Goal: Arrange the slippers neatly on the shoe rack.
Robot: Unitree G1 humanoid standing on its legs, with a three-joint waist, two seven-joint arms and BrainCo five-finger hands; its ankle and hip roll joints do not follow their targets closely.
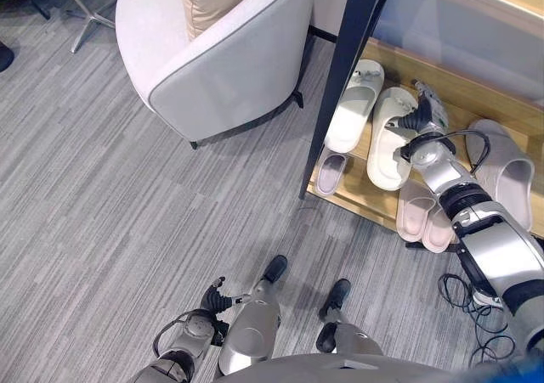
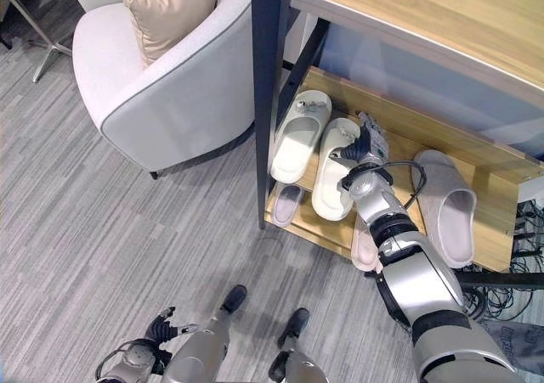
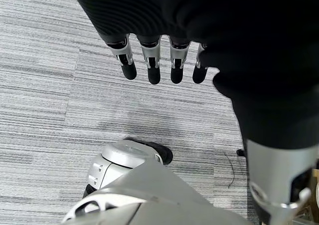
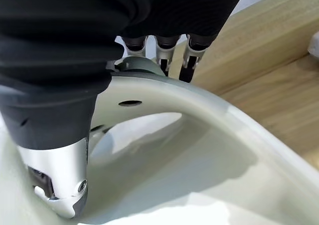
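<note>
Right robot hand (image 1: 422,111) reaches for one of two white slippers (image 1: 390,137) on the shoe rack (image 1: 510,90); left robot hand (image 1: 216,298) hangs open.

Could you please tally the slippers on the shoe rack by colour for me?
Cream slippers: 2
Pink slippers: 2
Lilac slippers: 1
Grey slippers: 1
Total: 6
</note>
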